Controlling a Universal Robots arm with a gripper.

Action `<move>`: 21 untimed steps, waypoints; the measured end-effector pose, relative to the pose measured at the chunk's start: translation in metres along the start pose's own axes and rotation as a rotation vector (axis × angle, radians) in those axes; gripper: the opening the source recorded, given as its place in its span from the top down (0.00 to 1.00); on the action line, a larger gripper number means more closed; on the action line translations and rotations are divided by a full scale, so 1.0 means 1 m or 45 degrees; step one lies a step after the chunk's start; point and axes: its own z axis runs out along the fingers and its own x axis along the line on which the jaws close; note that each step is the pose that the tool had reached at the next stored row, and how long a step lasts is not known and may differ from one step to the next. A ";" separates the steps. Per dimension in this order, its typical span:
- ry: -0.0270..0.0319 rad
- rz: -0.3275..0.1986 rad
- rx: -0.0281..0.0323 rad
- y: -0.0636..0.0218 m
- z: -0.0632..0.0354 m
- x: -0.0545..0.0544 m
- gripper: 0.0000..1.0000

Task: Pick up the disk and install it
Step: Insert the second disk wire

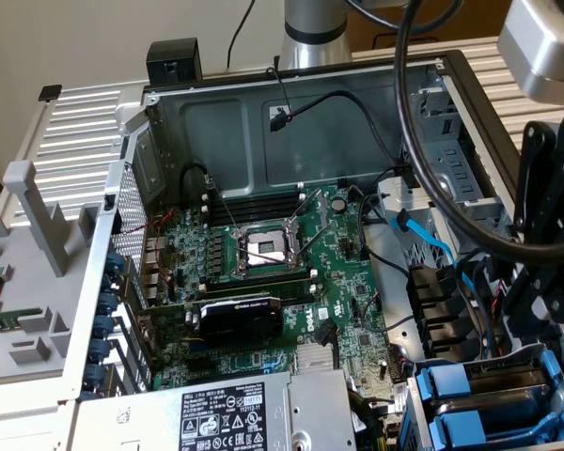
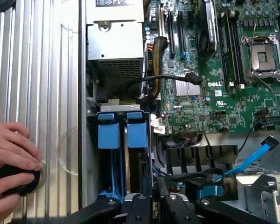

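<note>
Two blue disk carriers (image 2: 136, 135) (image 2: 108, 136) stand side by side in the drive bay (image 1: 409, 399) at the corner of the open computer case; I cannot tell which one is the task's disk. In the exterior view their blue frames (image 1: 470, 385) show at the lower right. My black gripper (image 2: 155, 205) hangs just above the bay, over its edge on the motherboard side. Its fingers (image 2: 139, 205) stand close together with nothing visible between them. In the exterior view the gripper (image 1: 540, 310) hovers at the right, above the bay.
The grey power supply (image 1: 254, 413) sits beside the bay. The motherboard (image 1: 263, 254) with its open processor socket fills the case floor. Blue and black cables (image 2: 252, 156) run near the bay. A person's hand (image 2: 11, 154) rests on a black knob on the ribbed table.
</note>
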 end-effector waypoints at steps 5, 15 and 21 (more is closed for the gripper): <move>-0.0002 0.000 -0.0050 -0.0004 0.0032 0.001 0.84; -0.0312 -0.006 -0.0400 -0.0026 0.0057 0.011 0.84; -0.0373 -0.013 -0.0307 -0.0037 0.0080 0.013 0.84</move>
